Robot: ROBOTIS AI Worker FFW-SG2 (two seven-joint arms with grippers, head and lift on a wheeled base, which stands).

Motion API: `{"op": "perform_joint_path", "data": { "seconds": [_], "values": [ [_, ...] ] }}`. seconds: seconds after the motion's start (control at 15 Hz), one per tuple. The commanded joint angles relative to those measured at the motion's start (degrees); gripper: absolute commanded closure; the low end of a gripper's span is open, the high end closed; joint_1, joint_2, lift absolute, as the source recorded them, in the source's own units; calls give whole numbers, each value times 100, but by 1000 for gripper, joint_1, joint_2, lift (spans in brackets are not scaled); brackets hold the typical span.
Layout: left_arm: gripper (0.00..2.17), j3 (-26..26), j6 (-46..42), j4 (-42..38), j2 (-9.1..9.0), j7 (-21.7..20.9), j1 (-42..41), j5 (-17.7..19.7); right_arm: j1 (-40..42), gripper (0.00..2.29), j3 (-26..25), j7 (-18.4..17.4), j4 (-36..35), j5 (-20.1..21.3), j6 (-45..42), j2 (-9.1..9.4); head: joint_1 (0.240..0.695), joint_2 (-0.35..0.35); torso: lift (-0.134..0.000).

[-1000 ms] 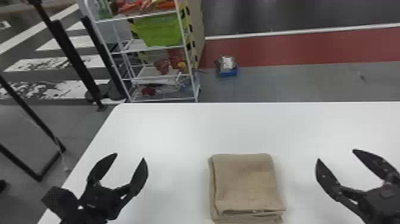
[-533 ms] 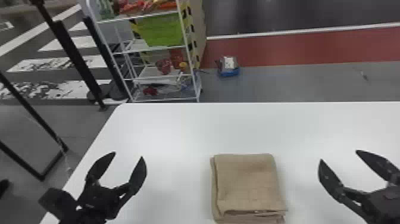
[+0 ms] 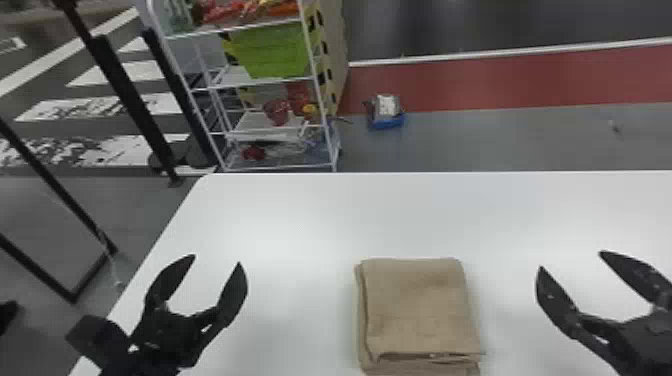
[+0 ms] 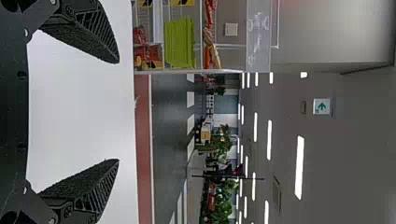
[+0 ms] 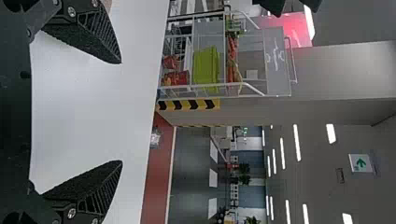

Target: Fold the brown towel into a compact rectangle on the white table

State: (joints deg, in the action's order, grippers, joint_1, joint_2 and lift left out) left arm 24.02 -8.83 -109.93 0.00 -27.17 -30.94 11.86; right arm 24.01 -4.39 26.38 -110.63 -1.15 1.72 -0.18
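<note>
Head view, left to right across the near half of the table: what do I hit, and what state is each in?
Left gripper, open and empty → brown towel, folded into a layered, roughly rectangular stack → right gripper, open and empty.

Towel [image 3: 417, 310] on table [image 3: 300, 220], rack [image 3: 232, 77] behind left

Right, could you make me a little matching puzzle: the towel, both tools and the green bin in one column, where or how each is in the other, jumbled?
1. brown towel
2. left tool
3. right tool
4. green bin

A. open, to the towel's right
B. on the white rack
C. folded, lying on the table
D. open, to the towel's left

Pairs: 1-C, 2-D, 3-A, 4-B
</note>
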Motion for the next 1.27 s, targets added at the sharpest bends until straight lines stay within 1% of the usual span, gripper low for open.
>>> {"op": "perform_joint_path", "data": {
  "seconds": [0.0,0.07,1.2],
  "values": [
    [140,15,0,-2,-15,-25,0,62,-10,130,9,-1,6,-8,0,23,695,247,-124],
    [140,15,0,-2,-15,-52,0,106,-10,130,9,-1,6,-8,0,23,695,247,-124],
    [140,24,0,-2,-15,-52,0,124,-1,130,26,-10,6,-8,-18,23,695,252,-124]
  ]
}}
